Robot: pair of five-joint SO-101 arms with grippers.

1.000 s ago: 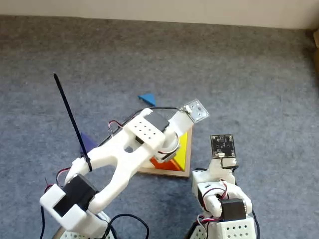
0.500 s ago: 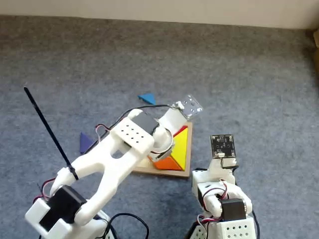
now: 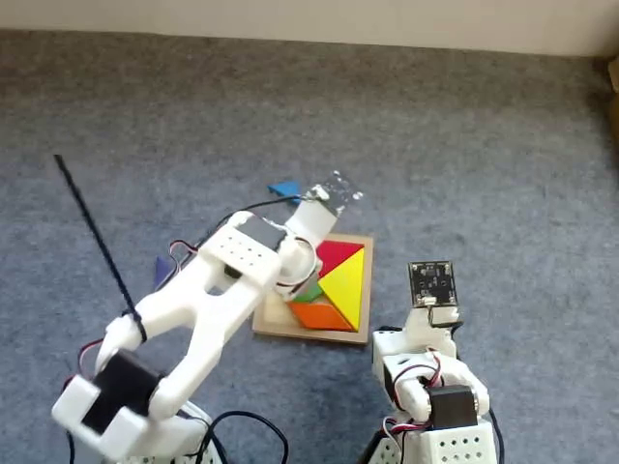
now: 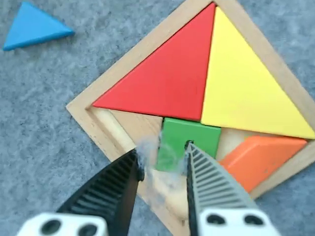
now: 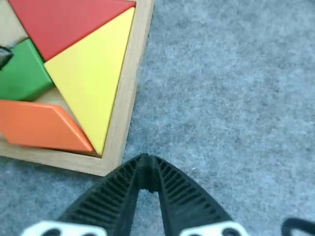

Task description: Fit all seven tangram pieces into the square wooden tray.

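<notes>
— Left arm has swung aside, baring the tray [image 3: 309,336]; blue triangle [image 3: 283,189] lies near its far corner.
— Left wrist?
— Left gripper [image 4: 162,152], fingers apart, over the tray's green square [image 4: 189,140].
— Right wrist?
— Right gripper [image 5: 147,158] pressed together, beside the tray.
</notes>
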